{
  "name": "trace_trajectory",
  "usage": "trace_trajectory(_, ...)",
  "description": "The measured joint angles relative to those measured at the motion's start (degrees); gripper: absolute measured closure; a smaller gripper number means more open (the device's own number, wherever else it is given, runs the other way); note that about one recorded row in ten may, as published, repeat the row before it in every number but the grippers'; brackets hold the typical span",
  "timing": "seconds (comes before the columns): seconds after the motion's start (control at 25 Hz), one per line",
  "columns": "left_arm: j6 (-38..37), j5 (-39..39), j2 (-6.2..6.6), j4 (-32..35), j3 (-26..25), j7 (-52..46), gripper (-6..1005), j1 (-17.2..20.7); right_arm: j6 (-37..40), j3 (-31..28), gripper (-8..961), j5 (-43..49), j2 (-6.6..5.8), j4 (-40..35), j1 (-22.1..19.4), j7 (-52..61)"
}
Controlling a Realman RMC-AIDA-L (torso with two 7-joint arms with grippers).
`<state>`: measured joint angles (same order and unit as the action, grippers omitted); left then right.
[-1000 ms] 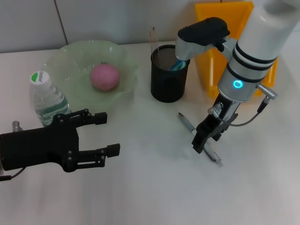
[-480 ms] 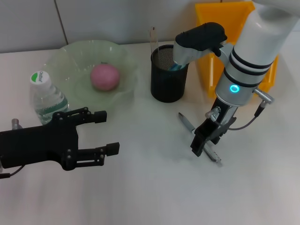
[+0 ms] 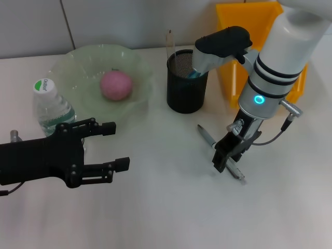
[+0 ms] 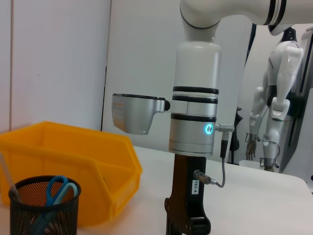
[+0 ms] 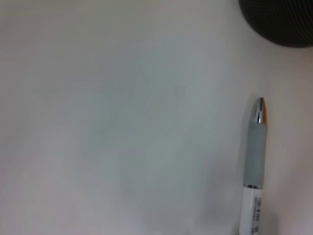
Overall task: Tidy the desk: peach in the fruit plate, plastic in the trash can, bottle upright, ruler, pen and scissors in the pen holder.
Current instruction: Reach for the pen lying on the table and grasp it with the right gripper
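Right gripper (image 3: 224, 158) has barely shifted over the last second, holding low over the pen (image 3: 220, 152) on the desk, so the pen pick looks like the step in hand and not yet done; can't tell how far its fingers are spread or whether they have the pen. Pen lies flat directly under that claw, tip pointing toward the mesh pen holder (image 3: 187, 88) beyond it, where the scissors (image 3: 195, 72) already sit. Left gripper (image 3: 98, 151) has barely moved, spread wide and empty, water bottle (image 3: 50, 110) upright just behind it.
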<state>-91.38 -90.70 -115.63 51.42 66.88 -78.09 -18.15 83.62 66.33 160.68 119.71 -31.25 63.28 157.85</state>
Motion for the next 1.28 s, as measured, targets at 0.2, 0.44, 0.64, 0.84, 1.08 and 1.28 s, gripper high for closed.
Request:
trace_trajectory(0.2,-0.03,0.00,0.25,0.00,0.00,0.08,170,0.00,-0.13,0.18,388,0.00,0.00,0.06,-0.01,0.33)
trace_trajectory(0.44,-0.12,0.00,0.40,0.00,0.00,0.10,170,0.01,-0.38,2.03,518,-0.25,0.07,0.07,-0.43,1.24)
trace_trajectory(0.64,-0.12,0.00,0.54,0.00,0.00,0.14,170,-0.07,-0.45,2.23,519,-0.64,0.09,-0.14,-0.53,1.47)
trace_trajectory(0.84,-0.11,0.00,0.64,0.00,-0.38,0.43,170,-0.30,-0.63,2.82,593,-0.69,0.09,0.01,-0.61,1.69)
trace_trajectory(1.08,-0.16,0.00,0.64,0.00,-0.53,0.65,170,-0.39,-0.65,2.87,637,-0.72,0.12,0.11,-0.70,1.91)
trace_trajectory(1.28,-0.24,0.00,0.62,0.00,-0.53,0.66,170,-0.42,-0.66,2.85,634,-0.72,0.17,0.14,-0.71,2.14)
